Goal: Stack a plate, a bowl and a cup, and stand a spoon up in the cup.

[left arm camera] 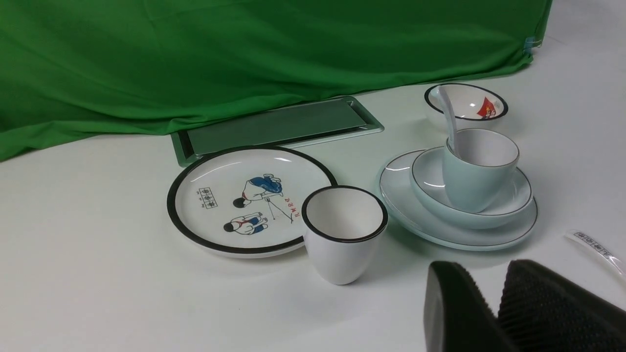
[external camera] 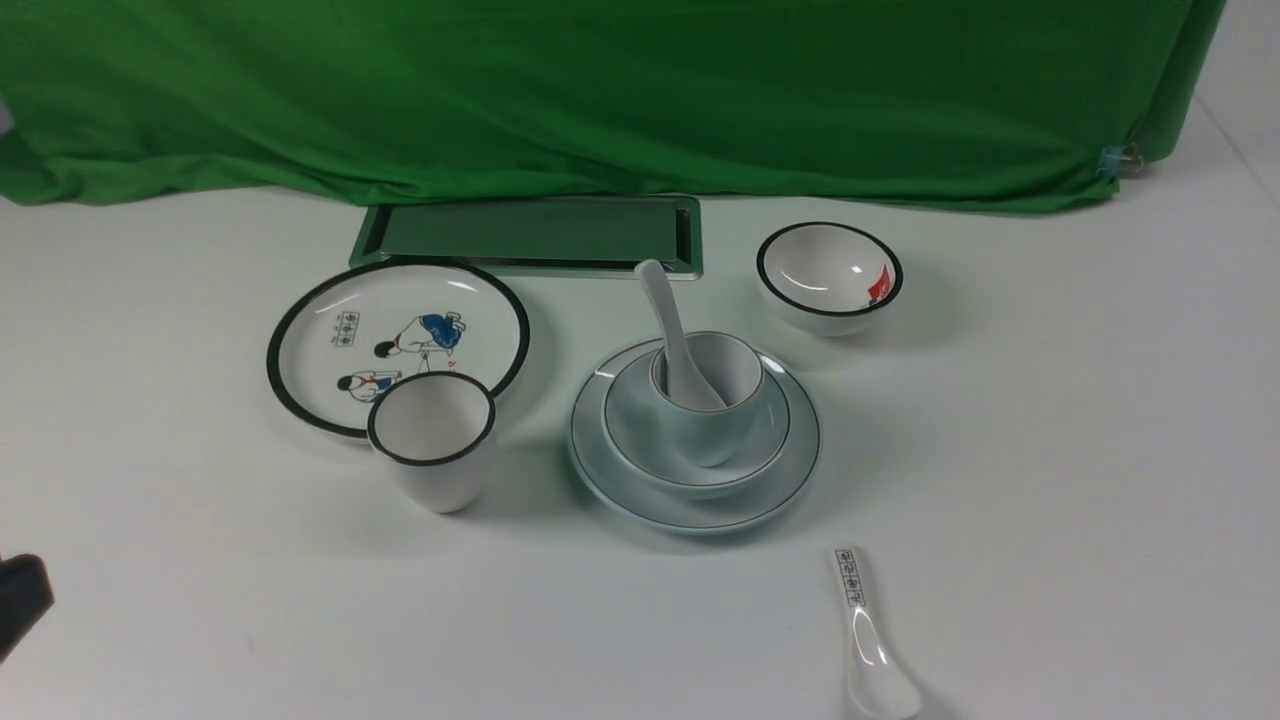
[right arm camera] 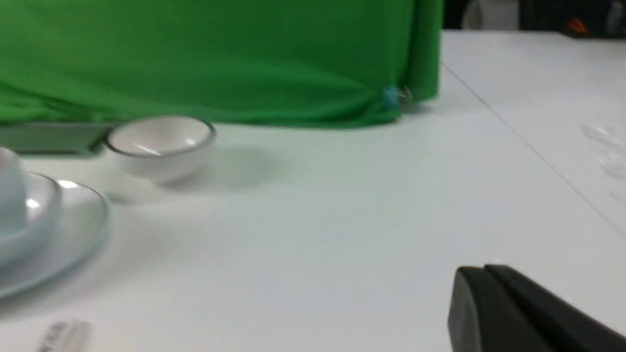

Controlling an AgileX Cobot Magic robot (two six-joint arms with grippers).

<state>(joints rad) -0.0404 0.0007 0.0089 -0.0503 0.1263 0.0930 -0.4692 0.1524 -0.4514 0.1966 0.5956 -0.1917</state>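
Spoon (external camera: 672, 335) in cup (external camera: 707, 412), in bowl (external camera: 694, 440), on plate (external camera: 693, 505); left jaws apart, right jaws together, both empty.

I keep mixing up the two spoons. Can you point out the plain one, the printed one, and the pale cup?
plain spoon (external camera: 663, 300): front view, on its handle.
printed spoon (external camera: 849, 578): front view, on the printed handle.
pale cup (external camera: 712, 432): front view, on its outer wall.

Even, bright overhead light; soft shadows fall toward 3 o'clock of the black-rimmed bowl (external camera: 830, 277) and the plate (external camera: 694, 505). Small glare spots mark glazed rims. Front and left wrist views are sharp; the right wrist view is blurred throughout.
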